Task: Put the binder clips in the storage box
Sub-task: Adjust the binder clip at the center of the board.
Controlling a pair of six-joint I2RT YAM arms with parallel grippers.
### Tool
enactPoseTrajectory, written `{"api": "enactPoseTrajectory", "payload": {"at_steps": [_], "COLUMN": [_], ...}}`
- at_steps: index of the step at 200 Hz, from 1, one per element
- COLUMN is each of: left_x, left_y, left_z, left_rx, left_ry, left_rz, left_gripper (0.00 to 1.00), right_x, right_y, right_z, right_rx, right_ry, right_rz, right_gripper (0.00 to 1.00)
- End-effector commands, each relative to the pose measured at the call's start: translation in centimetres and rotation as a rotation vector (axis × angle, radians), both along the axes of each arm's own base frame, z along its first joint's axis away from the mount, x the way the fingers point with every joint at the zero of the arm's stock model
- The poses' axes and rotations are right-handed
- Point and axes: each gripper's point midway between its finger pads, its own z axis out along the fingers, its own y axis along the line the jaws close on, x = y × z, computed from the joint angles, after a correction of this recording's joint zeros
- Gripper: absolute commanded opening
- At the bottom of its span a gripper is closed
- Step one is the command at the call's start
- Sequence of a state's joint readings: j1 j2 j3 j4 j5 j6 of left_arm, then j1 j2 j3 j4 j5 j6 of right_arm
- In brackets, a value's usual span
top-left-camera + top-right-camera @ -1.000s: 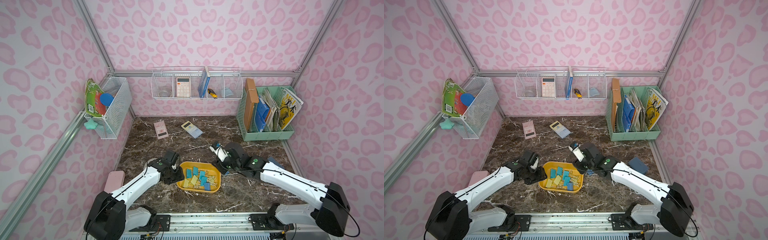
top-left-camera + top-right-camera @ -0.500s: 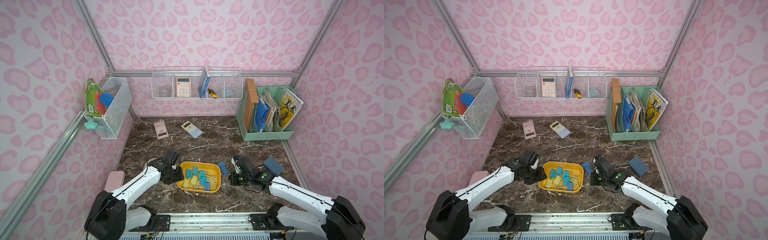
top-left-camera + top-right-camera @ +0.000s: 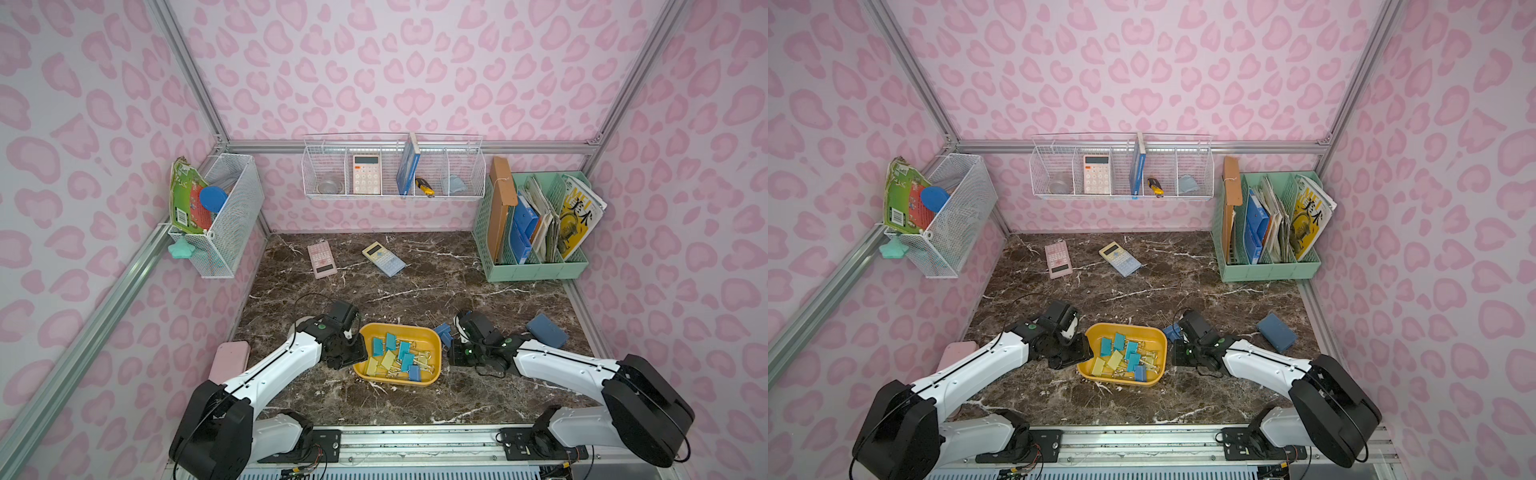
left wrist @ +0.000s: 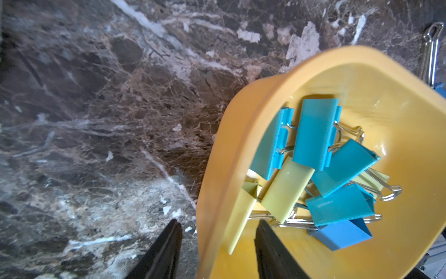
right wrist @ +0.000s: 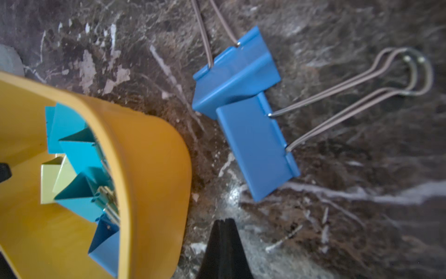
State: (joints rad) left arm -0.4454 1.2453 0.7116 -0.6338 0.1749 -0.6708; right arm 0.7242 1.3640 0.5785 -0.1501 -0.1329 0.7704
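The yellow storage box (image 3: 400, 327) (image 3: 1126, 326) sits near the table's front and holds several teal, pale yellow and blue binder clips (image 3: 395, 356) (image 4: 313, 134). My left gripper (image 4: 218, 223) is open astride the box's left wall (image 4: 217, 169), one finger outside and one inside. Two darker blue binder clips (image 5: 255, 145) (image 3: 444, 332) lie touching each other on the marble just right of the box. My right gripper (image 5: 224, 220) is shut and empty, low over the table between the box wall (image 5: 149, 157) and those clips.
A slate-blue block (image 3: 546, 330) lies behind my right arm. A pink case (image 3: 230, 359) lies at front left. A pink calculator (image 3: 321, 259) and a blue one (image 3: 383, 258) lie further back. A green file organizer (image 3: 536, 266) and wire baskets (image 3: 392, 166) line the walls.
My right arm drew back from over the box's far right corner and came down beside the box, its jaws closing. The two blue clips came into sight. My left arm stayed put.
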Motion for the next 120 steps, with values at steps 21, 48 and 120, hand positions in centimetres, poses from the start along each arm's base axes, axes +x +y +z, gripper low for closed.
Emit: {"api": "enactPoseTrajectory", "payload": {"at_steps": [21,48,120], "left_x": [0.1,0.2,0.1], "left_y": [0.0,-0.1,-0.2], "left_z": [0.1,0.1,0.2], "left_rx": [0.005,0.001,-0.007], "left_ry": [-0.003,-0.004,-0.004], "left_rz": [-0.014,-0.016,-0.020], "left_gripper": [0.54,0.54,0.54], "right_x": [2.8,5.3,5.9], "right_y": [-1.9,-3.6,-3.1], "right_z": [-1.1,-1.2,1.5], "right_rx": [-0.078,-0.127,-0.198], "right_ry": [-0.021,-0.038,-0.132], "right_rz": [-0.038,-0.080,-0.027], "right_gripper": [0.00,0.00,0.16]}}
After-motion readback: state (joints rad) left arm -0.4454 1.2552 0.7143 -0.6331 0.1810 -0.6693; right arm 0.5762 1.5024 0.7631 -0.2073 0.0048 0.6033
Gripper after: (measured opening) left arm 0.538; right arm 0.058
